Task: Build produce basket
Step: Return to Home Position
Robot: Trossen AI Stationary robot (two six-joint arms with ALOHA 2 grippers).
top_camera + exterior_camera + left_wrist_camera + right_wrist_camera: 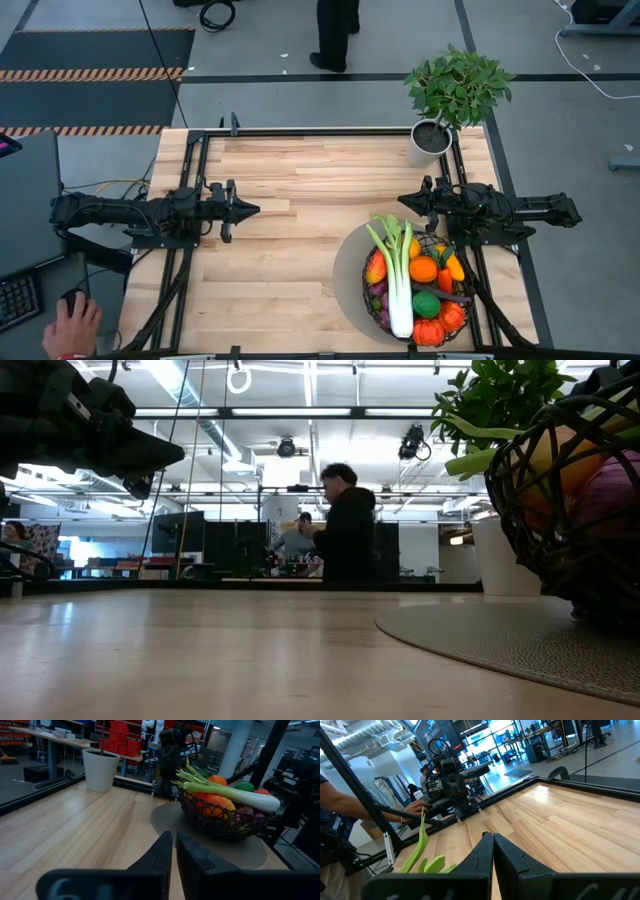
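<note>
Take the table (300, 180) as a clock seen from above, with the plant's edge at twelve. The left gripper (240, 210) hangs at nine o'clock with its tips aimed at the centre. Its fingers (159, 856) are pressed flat together and hold nothing, and from table height that arm sits well off the wood. Across at three o'clock the right gripper (405, 203) matches it, fingers (481, 852) closed against each other and empty.

Just beside the right gripper, between four and five o'clock by the front edge, the basket (365, 297) stands on a round grey mat (345, 258). The produce is heaped in it. The leek (400, 290) lies across the top, its white end toward six and its green leaves poking out over the rim near the right gripper. An orange (423, 268) and a lime (426, 303) sit alongside it, with a small pumpkin (430, 332) at the front rim.

Farther off, at one o'clock, a white pot (430, 145) holds a leafy plant (460, 85). Past twelve, a person (335, 35) stands on the floor.
</note>
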